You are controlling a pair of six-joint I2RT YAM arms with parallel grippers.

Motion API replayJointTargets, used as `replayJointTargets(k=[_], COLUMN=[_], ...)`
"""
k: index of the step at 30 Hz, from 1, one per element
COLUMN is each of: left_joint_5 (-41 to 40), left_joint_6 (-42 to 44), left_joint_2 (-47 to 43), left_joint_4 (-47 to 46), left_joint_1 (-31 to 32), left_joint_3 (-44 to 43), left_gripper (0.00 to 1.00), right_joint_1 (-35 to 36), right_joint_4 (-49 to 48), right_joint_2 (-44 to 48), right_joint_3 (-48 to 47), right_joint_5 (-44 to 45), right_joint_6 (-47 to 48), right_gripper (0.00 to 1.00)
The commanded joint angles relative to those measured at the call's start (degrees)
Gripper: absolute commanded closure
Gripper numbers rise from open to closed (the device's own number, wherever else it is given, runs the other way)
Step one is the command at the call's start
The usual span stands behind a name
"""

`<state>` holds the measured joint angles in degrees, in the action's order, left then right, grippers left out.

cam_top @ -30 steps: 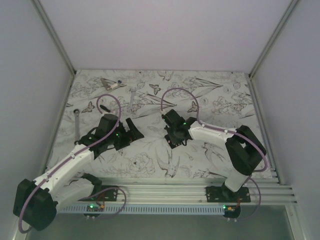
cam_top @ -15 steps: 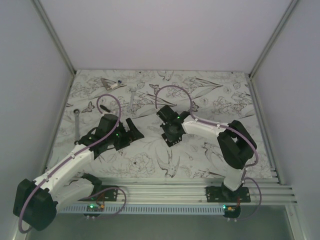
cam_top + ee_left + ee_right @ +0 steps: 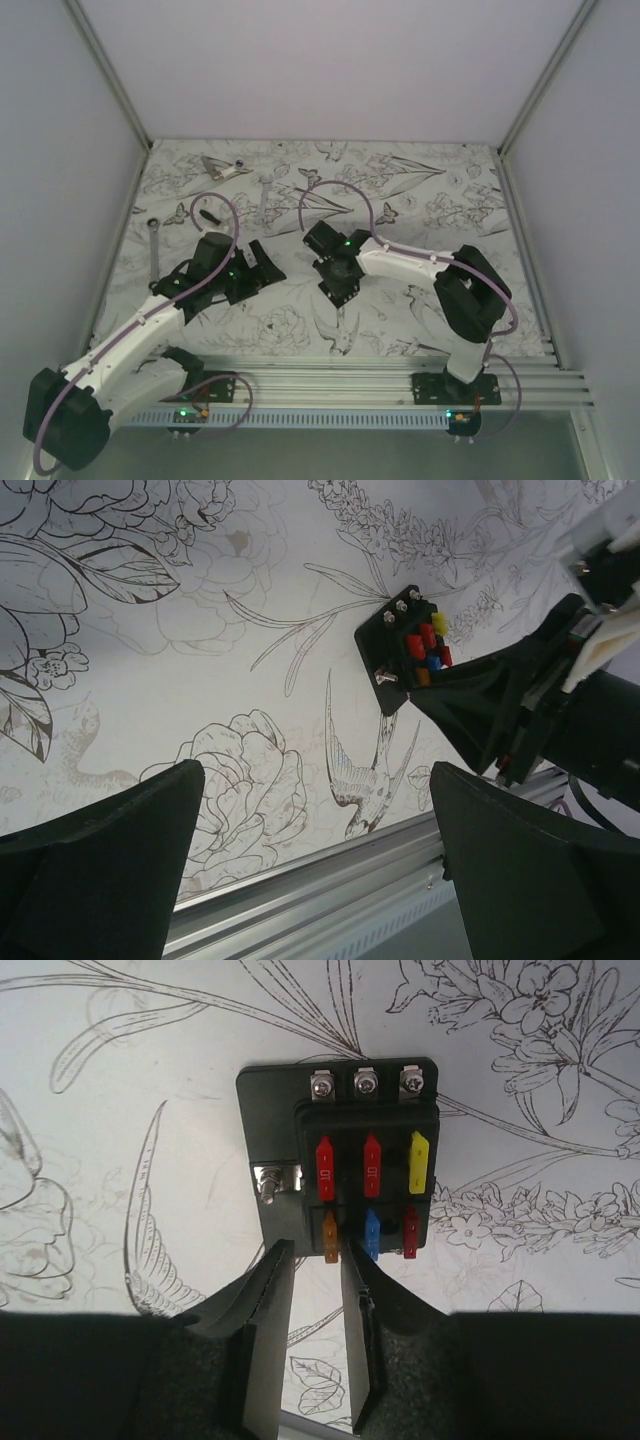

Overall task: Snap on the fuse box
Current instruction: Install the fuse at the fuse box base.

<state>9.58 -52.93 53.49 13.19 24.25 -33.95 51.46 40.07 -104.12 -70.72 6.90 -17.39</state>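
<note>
The fuse box [image 3: 340, 1155] is a flat black block with red, yellow, orange and blue fuses and three screws along its far edge. It lies on the flower-print table. My right gripper [image 3: 312, 1250] is at its near edge, jaws a narrow gap apart, with the orange fuse just ahead of the gap and nothing held. In the left wrist view the fuse box [image 3: 408, 648] lies ahead with the right gripper against it. My left gripper [image 3: 315, 880] is wide open and empty. In the top view the right gripper [image 3: 335, 278] covers most of the box, and the left gripper [image 3: 262, 262] is to its left.
Wrenches lie at the far left [image 3: 155, 245] and back [image 3: 265, 195], with a metal piece [image 3: 220, 167] and a small dark item [image 3: 207, 215] near them. An aluminium rail [image 3: 340, 375] runs along the near edge. White walls enclose the table.
My right arm has swung left and a little nearer, shifting the fuse box along with its gripper. My left arm has drawn back slightly toward its base.
</note>
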Motion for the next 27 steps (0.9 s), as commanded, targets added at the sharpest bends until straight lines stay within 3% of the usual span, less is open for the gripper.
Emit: replayJointTargets(k=[1, 9, 16, 22, 27], left_joint_5=[0.16, -0.55, -0.55, -0.13, -0.11], left_joint_6=[0.36, 1.92, 3.02, 4.26, 4.57], left_joint_2=[-0.76, -0.25, 2.94, 4.91, 5.79], left_joint_4=[2.22, 3.61, 4.03, 4.05, 4.11], left_joint_1=[-0.52, -0.48, -0.52, -0.76, -1.36], left_joint_3=[0.82, 0.1, -1.26, -1.97, -2.06], left_gripper=[0.0, 0.0, 0.0, 0.0, 0.0], right_joint_1=[0.48, -3.67, -10.19, -12.39, -13.64], right_joint_4=[0.68, -1.07, -9.03, -16.13, -20.08], right_joint_2=[4.78, 8.56, 7.48, 4.39, -0.94], right_joint_3=[-1.58, -4.22, -3.16, -3.72, -6.83], right_joint_5=[-1.33, 3.07, 2.34, 1.73, 0.97], right_joint_6=[-1.1, 2.27, 4.89, 8.64, 11.24], right_gripper=[0.63, 0.4, 0.27, 0.12, 0.07])
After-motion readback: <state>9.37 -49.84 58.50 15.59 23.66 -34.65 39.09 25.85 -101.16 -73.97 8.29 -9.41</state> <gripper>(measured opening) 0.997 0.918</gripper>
